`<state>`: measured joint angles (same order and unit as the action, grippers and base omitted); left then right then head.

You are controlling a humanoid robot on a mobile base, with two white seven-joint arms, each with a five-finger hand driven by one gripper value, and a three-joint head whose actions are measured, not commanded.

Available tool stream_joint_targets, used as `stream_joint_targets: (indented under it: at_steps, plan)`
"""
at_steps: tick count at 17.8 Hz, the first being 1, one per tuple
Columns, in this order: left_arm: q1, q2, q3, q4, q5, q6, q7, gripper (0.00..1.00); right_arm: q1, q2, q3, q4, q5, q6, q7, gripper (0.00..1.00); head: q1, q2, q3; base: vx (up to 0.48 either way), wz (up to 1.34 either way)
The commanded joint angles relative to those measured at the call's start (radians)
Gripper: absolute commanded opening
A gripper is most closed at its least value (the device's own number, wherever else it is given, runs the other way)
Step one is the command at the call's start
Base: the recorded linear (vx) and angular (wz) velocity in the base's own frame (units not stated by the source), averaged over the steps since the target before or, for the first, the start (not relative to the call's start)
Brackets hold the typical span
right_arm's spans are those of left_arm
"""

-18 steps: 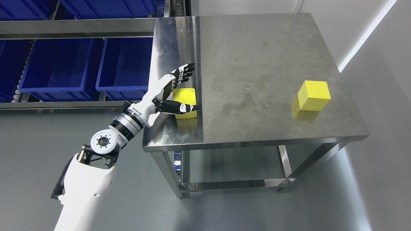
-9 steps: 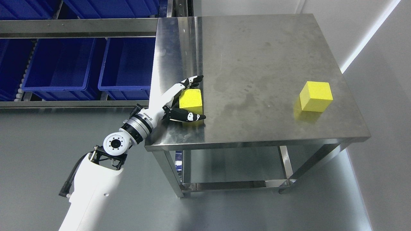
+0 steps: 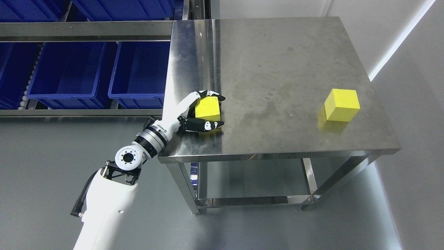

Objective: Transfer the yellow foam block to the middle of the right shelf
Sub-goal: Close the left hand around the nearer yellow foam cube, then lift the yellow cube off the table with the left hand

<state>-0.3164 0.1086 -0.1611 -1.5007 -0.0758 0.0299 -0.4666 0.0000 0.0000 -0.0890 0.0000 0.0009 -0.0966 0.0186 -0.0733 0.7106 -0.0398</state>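
While the left hand [image 3: 199, 113] wraps its fingers [image 3: 211, 94] over and its thumb under a yellow foam block [image 3: 207, 108] near the steel bench's [image 3: 277, 69] left front corner, a second yellow block [image 3: 341, 105] sits well apart toward the right edge.

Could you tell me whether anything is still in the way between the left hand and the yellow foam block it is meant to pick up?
Nothing visible is. The left hand is already wrapped around the yellow foam block near the left edge of the steel table, fingers over its far side and thumb along its near side. The second yellow block sits far off to the right.
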Motion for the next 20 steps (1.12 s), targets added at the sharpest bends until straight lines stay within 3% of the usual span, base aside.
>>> stream_joint_targets:
  at_steps: [1,3,6,20]
  plan:
    - [-0.004,-0.091,0.199,-0.005,0.124,-0.126,-0.003,0.33,-0.002,-0.017,0.000,-0.017,-0.001,0.000,0.000,1.00,0.0000,0.000,0.000,0.000,0.00]
    - [-0.006,-0.091,0.239,-0.033,0.255,-0.200,0.084,0.33,-0.002,-0.017,0.000,-0.017,-0.001,0.000,0.000,1.00,0.0000,0.000,0.000,-0.012,0.00]
    - [0.005,-0.091,0.265,-0.047,0.272,-0.358,0.253,0.35,-0.003,-0.017,0.000,-0.017,-0.001,0.000,0.000,1.00,0.0000,0.000,0.000,-0.007,0.03]
    - [0.114,-0.091,0.331,-0.164,0.272,-0.395,0.263,0.35,-0.003,-0.017,0.000,-0.017,-0.001,0.000,0.000,1.00,0.0000,0.000,0.000,-0.001,0.34]
